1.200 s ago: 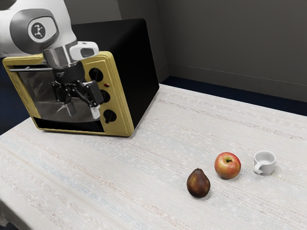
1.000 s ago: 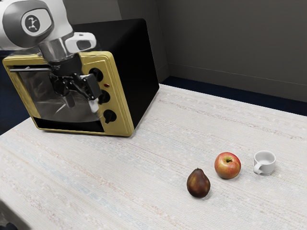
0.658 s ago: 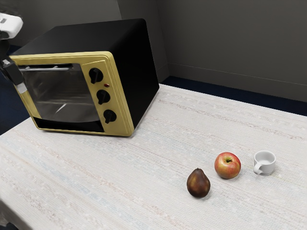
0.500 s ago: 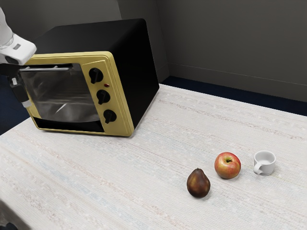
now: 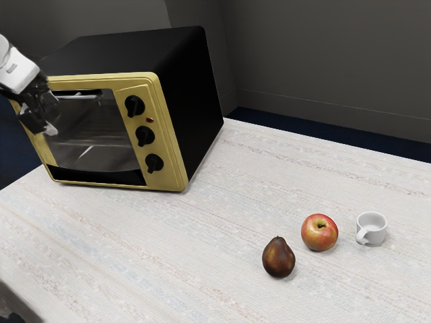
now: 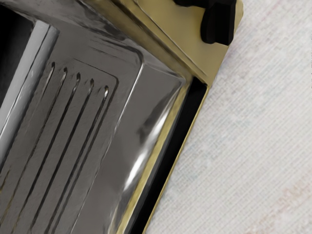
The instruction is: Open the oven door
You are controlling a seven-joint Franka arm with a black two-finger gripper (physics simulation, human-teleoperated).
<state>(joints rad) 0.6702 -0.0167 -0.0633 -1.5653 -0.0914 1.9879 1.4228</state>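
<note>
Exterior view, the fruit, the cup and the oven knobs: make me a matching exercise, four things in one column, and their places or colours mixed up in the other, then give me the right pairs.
Column one
1. Apple
2. Pear
3. Cup
4. Knobs

Column two
A. White, farthest toward the exterior view's right
B. Black, three of them on the front of the oven
C. Dark brown, nearest the exterior view's lower edge
D. Red and yellow, between the two other small things on the table

Right pairs: 1-D, 2-C, 3-A, 4-B
</note>
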